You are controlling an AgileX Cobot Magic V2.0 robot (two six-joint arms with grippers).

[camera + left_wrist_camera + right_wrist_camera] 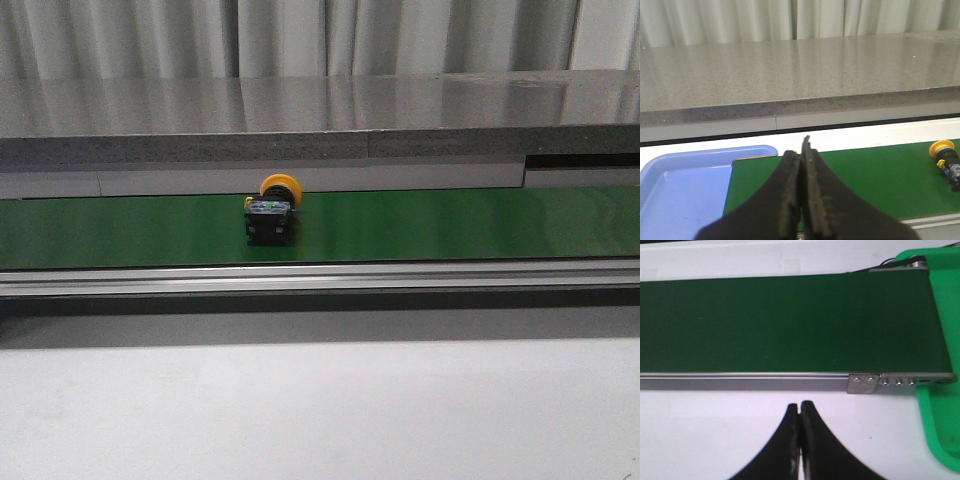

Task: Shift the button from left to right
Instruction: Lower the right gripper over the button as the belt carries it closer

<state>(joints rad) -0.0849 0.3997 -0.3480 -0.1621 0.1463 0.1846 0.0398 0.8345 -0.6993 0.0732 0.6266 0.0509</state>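
Nearest the front camera a bare white tabletop is lying empty of arms, then the conveyor's brushed metal rail, then the green belt itself, matte and flat. The button is sitting on the belt, roughly mid-span and a bit toward the belt's left end, tipped so its round yellow-orange head is pointing away toward the belt's far edge and the black boxy body is facing the camera, a grey band with a green spot between. It is looking like hard moulded plastic: light, rigid, not fragile, but the domed head is smooth and likely slippery, so the flat sides of the black body are judged the better place to pinch. The left gripper is hanging over the belt's left end with its black ribbed pads pressed together on nothing, a pale blue tray sitting just beside that end and the button showing well apart down the belt. The right gripper is hovering just off the belt's near rail by the right end, fingers likewise together and empty, a green tray wrapping that end. Beyond the belt a speckled grey stone-like counter is running across, glossy, with pleated pale curtains behind.
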